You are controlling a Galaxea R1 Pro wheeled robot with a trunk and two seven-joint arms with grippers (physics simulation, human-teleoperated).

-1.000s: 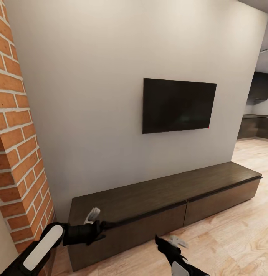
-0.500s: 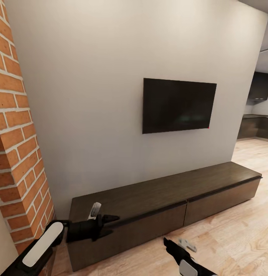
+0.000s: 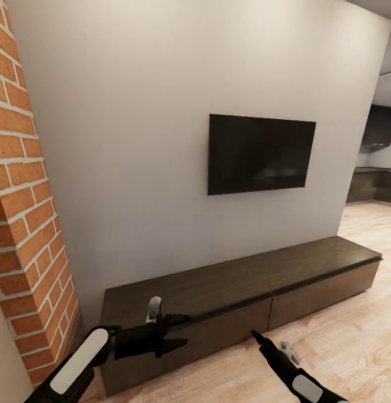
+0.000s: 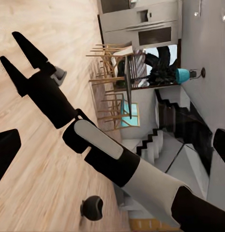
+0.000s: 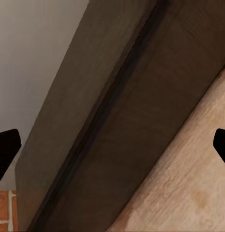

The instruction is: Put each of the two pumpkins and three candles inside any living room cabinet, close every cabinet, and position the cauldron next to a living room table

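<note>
At 6 o'clock, left gripper and right gripper are both spread and empty, only the right one facing the long dark-brown wooden cabinet; risk: fingertips slipping off its shallow lip.

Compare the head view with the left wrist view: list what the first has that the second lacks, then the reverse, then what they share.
Head view: the wall TV, the long dark cabinet with its drawer fronts shut, the brick pillar, and the left gripper by the cabinet's front edge.
Left wrist view: the black cauldron on the floor, wooden dining chairs and a staircase.
Both: the right gripper, open, and the wood-plank floor.
</note>
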